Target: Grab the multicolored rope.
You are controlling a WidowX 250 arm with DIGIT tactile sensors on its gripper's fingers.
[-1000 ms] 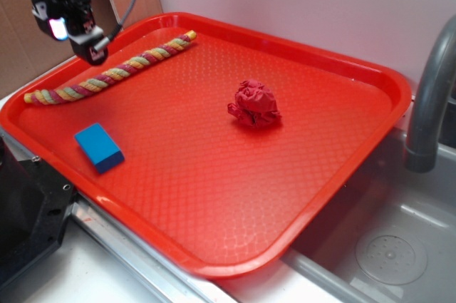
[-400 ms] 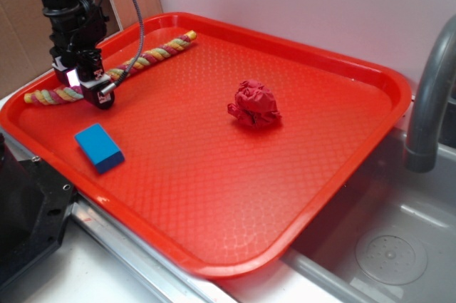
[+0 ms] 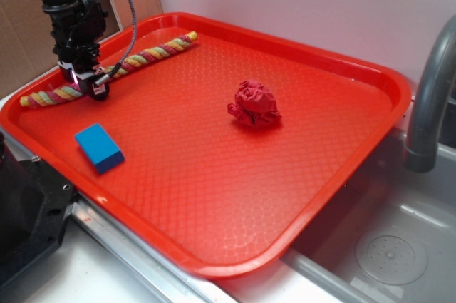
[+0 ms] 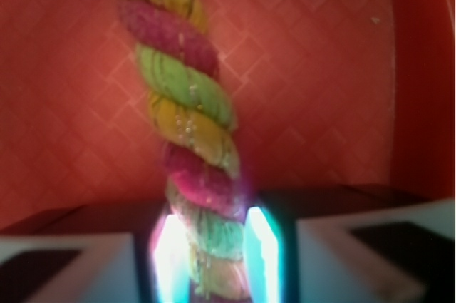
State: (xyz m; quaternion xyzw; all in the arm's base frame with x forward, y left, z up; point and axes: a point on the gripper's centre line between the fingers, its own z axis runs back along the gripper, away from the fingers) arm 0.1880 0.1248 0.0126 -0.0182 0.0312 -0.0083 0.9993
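Jaws on the rope

We see the jaws closed around the multicolored rope (image 4: 192,132), which lies on the red tray (image 3: 214,175) and runs ahead from between them.

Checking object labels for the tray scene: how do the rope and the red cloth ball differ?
The multicolored rope is long, thin and twisted in yellow, pink and green; the red cloth ball is a compact, wrinkled, single-colour lump. The rope lies along the tray's far-left edge with the hand closed around it; the ball sits free near the tray's middle. Both are soft and rest on the tray.
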